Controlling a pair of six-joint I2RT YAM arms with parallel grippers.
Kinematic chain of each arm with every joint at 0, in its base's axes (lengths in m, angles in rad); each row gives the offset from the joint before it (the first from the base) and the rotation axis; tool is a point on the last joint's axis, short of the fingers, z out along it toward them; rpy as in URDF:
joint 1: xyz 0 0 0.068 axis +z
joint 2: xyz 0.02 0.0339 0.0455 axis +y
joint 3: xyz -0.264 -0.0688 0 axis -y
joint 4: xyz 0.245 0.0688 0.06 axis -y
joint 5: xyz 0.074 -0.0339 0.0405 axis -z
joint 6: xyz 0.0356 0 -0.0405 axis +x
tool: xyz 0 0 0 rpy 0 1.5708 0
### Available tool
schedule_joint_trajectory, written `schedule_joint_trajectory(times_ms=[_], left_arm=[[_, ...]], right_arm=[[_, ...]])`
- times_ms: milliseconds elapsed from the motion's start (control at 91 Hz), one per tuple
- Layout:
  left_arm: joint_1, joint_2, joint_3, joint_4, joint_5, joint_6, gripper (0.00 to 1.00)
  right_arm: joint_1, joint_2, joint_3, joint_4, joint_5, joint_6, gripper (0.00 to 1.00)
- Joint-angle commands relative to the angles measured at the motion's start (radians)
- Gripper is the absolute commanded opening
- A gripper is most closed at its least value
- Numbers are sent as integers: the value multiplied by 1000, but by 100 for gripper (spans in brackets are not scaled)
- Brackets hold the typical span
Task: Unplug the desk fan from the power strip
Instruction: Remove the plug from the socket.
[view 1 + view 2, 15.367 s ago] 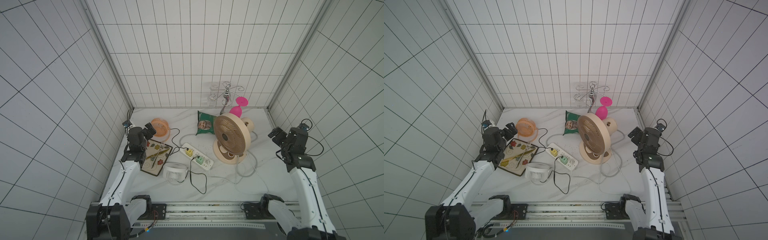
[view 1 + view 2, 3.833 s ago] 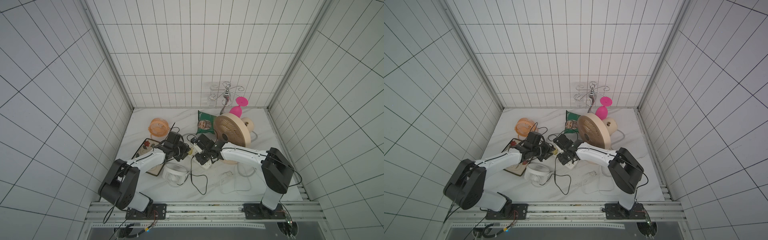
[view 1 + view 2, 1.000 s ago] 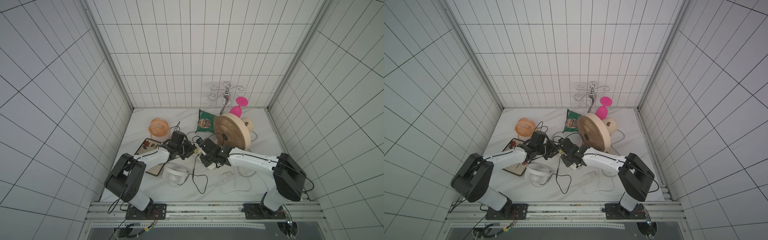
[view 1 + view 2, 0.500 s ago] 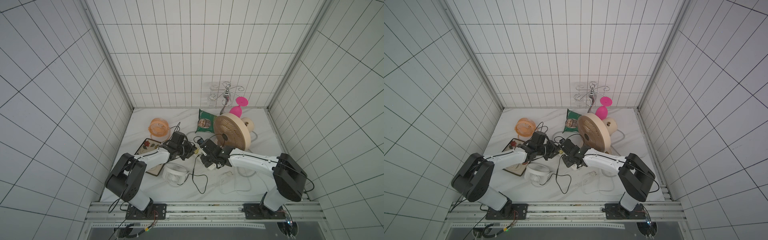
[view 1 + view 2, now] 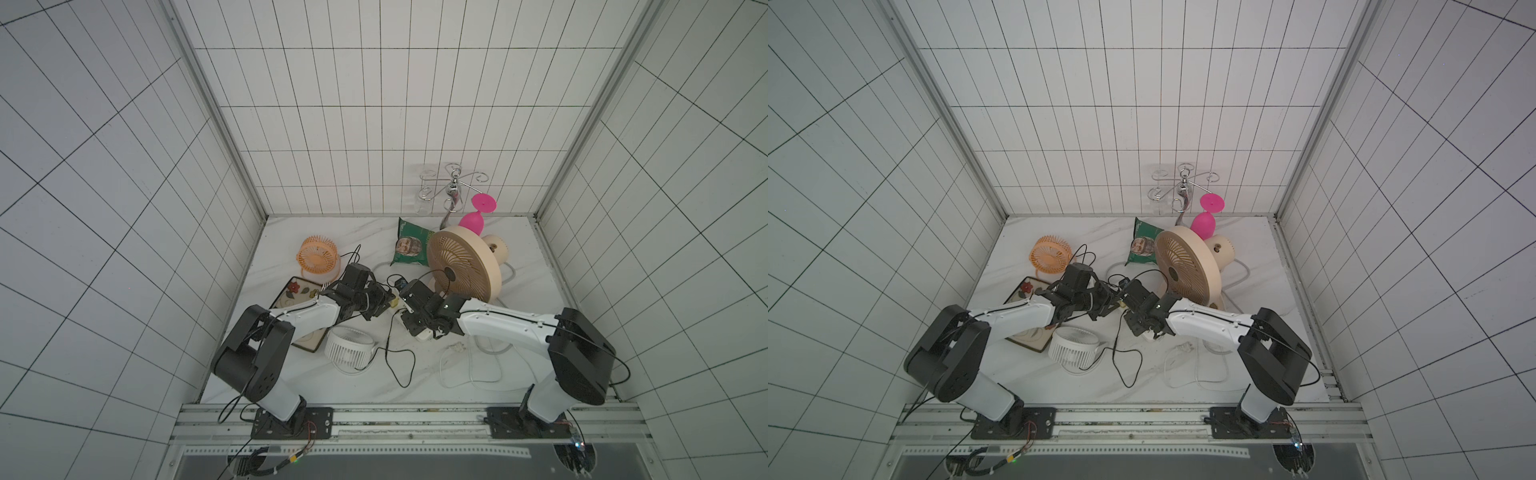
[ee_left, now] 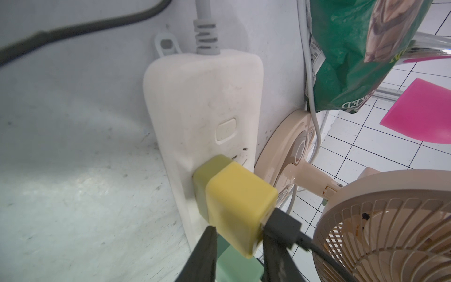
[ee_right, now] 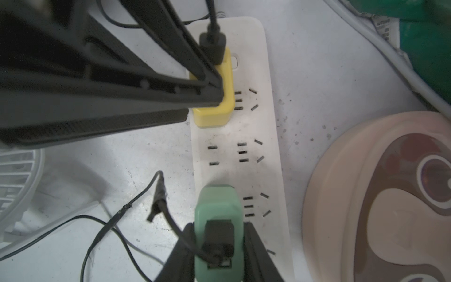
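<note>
White marble forms the counter (image 5: pixel 324 386). Nearest its front edge, at the lower centre of both top views, a small white fan (image 5: pixel 349 347) is seen lying grille-up, with a thin black cable looped beside it. Just to its right a loose white cord (image 5: pixel 469 370) is coiled, its plug resting free on the counter.

Behind these, at the centre of the frame, the power strip (image 7: pixel 227 131) is laid flat on the counter, largely covered in the top views by the two wrists meeting over it. The right claw (image 7: pixel 218 227) is clamped on the green adapter (image 7: pixel 217 202), which is seated in the strip's nearer end with a black cable plugged into it. The left claw (image 6: pixel 238 233) is closed on the yellow adapter (image 6: pixel 234 195), seated beside the strip's switch at the end where the pale-grey cord (image 6: pixel 205 31) leaves. A patterned tray (image 5: pixel 291 291) is partly hidden beneath the left arm at centre left.

Farther back, the beige fan (image 5: pixel 463 266) is stood upright right of centre, its base just beside the strip. An orange fan (image 5: pixel 318 257) is placed left of centre, and a green snack bag (image 5: pixel 411 247) is propped between the two. A pink glass (image 5: pixel 476 216) and a metal rack (image 5: pixel 453 191) are set against the rear wall.
</note>
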Motion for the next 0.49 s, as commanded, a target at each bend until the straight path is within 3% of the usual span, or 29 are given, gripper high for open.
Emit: schedule_joint_trajectory(times_ms=[0, 165, 484], left_arm=[[19, 154, -127, -398, -203, -33, 33], [19, 150, -132, -403, -207, -38, 32], [19, 129, -107, -416, -209, -25, 33]], right_arm=[[-5, -100, 16, 81, 50, 48, 22], [-81, -134, -42, 83, 44, 106, 21], [-17, -149, -7, 40, 52, 46, 22]])
